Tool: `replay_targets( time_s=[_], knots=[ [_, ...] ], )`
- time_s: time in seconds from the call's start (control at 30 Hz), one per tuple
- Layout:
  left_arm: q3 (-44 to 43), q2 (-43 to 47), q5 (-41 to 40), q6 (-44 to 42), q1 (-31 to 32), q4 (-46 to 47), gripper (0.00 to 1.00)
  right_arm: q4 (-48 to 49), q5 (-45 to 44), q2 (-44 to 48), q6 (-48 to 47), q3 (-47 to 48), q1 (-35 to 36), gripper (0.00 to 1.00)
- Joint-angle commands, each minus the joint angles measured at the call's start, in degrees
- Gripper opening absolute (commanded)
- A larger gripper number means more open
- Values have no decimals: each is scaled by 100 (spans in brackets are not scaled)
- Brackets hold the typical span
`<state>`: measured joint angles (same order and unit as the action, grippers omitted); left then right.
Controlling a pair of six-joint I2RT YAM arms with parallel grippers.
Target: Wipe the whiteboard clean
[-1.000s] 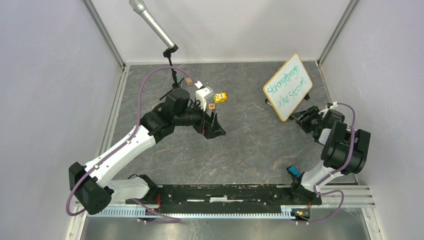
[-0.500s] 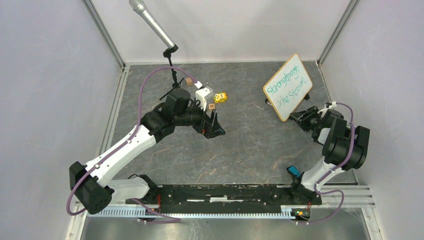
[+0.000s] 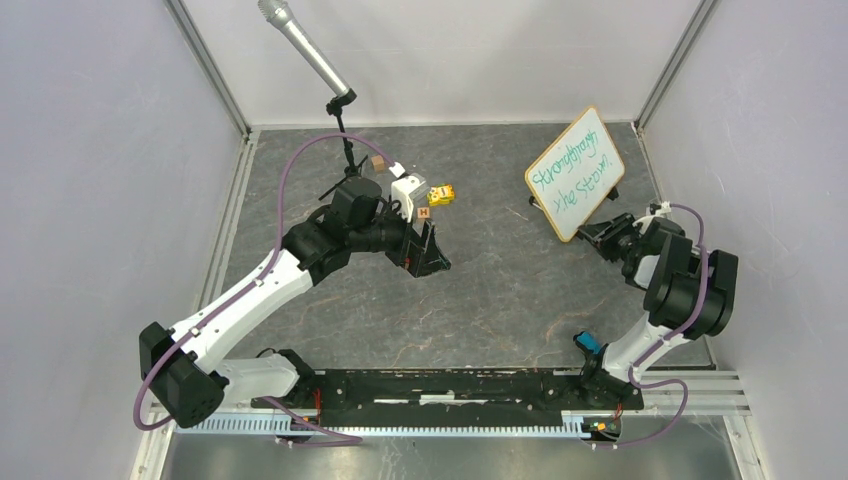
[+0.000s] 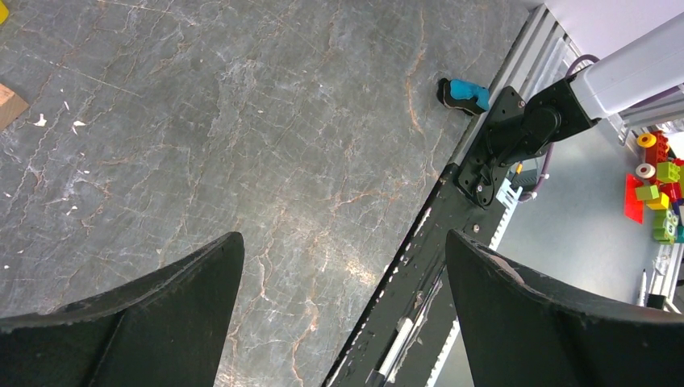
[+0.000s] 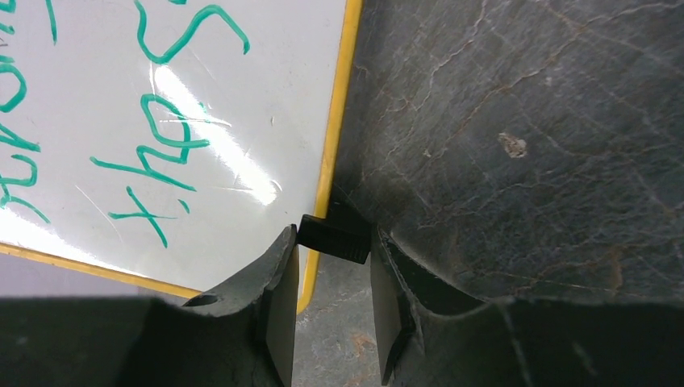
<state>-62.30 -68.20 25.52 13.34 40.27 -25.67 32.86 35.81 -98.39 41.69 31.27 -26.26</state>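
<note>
**A:** Where is the whiteboard point(image 3: 575, 173) from where you stand?

**B:** At the far right corner of the table point(image 3: 500, 290), propped up and tilted, its face turned toward the middle. The right tool point(image 3: 597, 233) is at its near edge, low down by a rounded corner.

**A:** Touching it?

**B:** Right up against it. In the right wrist view, a small black foot point(image 5: 335, 239) sticks out from under the frame and sits between the tips of the fingers point(image 5: 278, 274). The jaws stand narrow and the foot fills the gap from side to side. I cannot tell whether they are pinching it or only flanking it.

**A:** What is the board like?

**B:** It is a flat rectangle with a glossy white face that catches streaks of glare. The rim is thin and yellowish, like light wood. Loose green handwriting runs across it in two lines.

**A:** And the left tool point(image 3: 432, 255)?

**B:** It is well apart from the board, over the middle of the table and a little toward the left edge. Its two dark, matte fingers are spread wide, with only table between them.

**A:** What about the table itself?

**B:** It is a dark grey slab, veined like marble with pale and rusty cracks and scuffed in places. A small blue piece point(image 4: 466, 93) lies near the near edge, beside the right arm's base.
</note>
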Motion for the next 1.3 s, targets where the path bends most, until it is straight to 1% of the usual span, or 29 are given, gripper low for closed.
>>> replay_targets(
  time_s=[0.0,0.27,0.6,0.7,0.73,0.77,0.8,0.87,0.9,0.97,1.03,1.27],
  knots=[
    [-203,35,-73,-394,33,83,100,91,110,14,-219,-59,234,13],
    [-197,96,-181,-414,-2,84,100,104,268,222,-403,-538,736,6],
    [-81,230,-126,-298,-87,272,100,-62,233,877,-567,-1248,1730,4],
    [-32,301,-135,-280,-114,325,100,-113,148,1197,-626,-1504,1872,5],
    [-15,317,-135,-280,-124,349,100,-75,108,1334,-644,-1573,1870,6],
    [-2,333,-135,-267,-140,373,100,-183,15,1477,-692,-1577,1862,10],
    [-1,327,-122,-252,-151,387,100,-313,-164,1582,-731,-1541,1866,17],
    [-1,323,-85,-231,-177,395,100,-482,-434,1753,-705,-1421,1825,39],
    [3,319,-78,-228,-186,409,100,-464,-535,1786,-642,-1360,1767,46],
    [8,324,-73,-227,-195,412,100,-255,-637,1779,-443,-1287,1627,58],
    [16,309,-73,-227,-195,414,100,-84,-685,1626,-245,-1145,1492,62],
    [25,326,-83,-236,-195,405,100,587,-696,823,432,-739,1251,63]
  ],
)
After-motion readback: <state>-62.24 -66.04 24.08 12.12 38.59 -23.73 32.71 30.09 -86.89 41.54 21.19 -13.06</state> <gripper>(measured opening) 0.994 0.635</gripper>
